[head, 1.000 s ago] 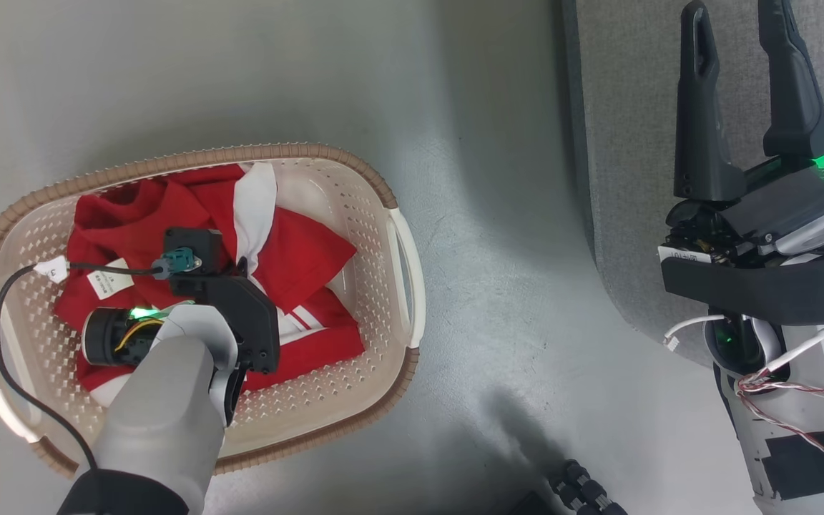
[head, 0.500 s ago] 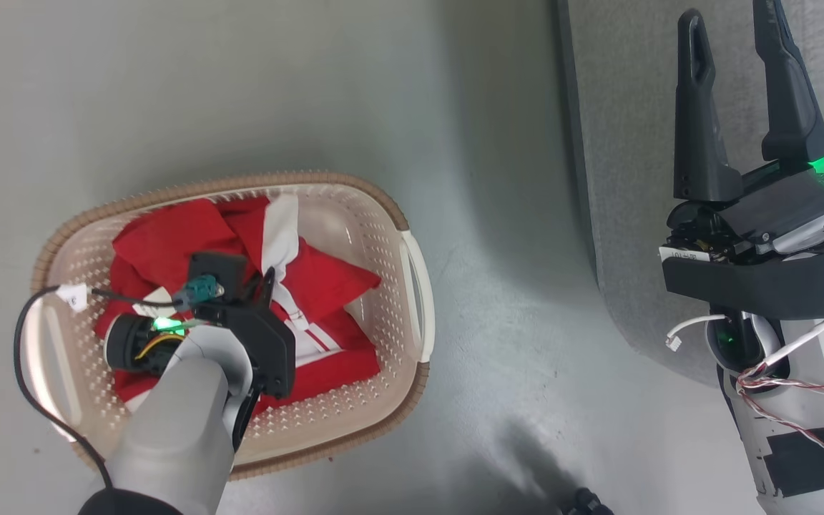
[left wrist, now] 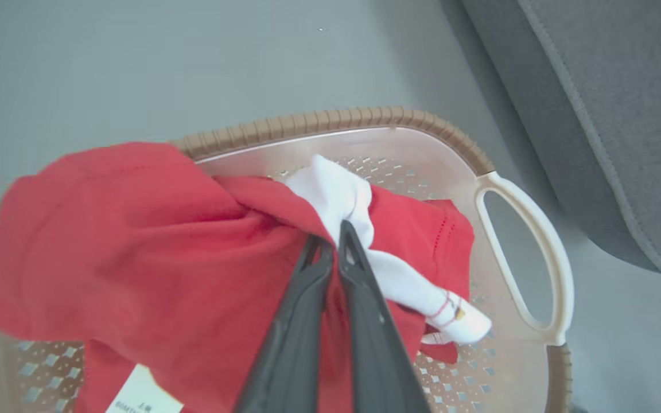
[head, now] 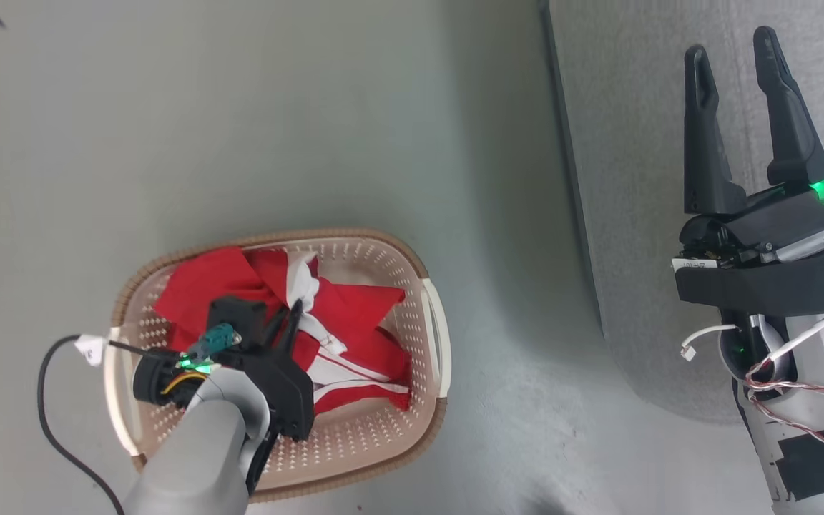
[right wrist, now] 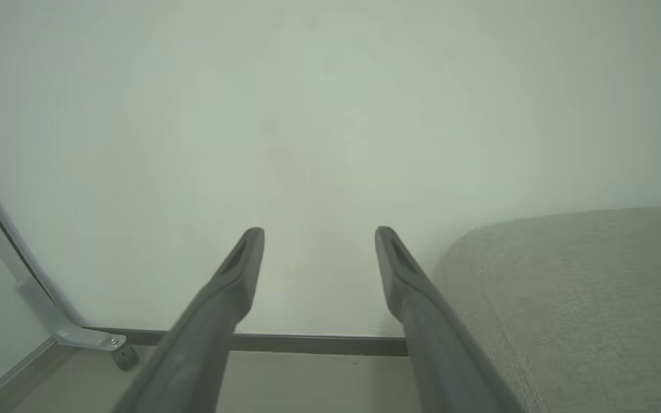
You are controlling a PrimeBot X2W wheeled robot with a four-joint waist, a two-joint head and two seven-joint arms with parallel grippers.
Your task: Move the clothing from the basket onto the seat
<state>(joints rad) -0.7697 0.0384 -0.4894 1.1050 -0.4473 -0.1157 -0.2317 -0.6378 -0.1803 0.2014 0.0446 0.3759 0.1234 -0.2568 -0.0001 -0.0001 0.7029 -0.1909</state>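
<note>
The clothing (left wrist: pixel 135 241), one red garment with a white band, lies bunched inside the single basket (left wrist: pixel 336 117), and in the left wrist view its red cloth hides part of the tan rim. The left hand (left wrist: pixel 330 238) reaches down into the basket from its pale forearm. Its two dark fingers are pressed together, pinching a ridge of red and white fabric near the garment's middle, so the cloth gathers at the fingertips. A white label (left wrist: pixel 144 393) shows on the cloth near the wrist. The basket, with two white handles, stands on the grey floor (head: pixel 312 107), apart from the one seat (head: pixel 634 143) on the robot's right. The right hand (head: pixel 730 44) is held level over the seat's edge, its two fingers spread wide with nothing between them.
</note>
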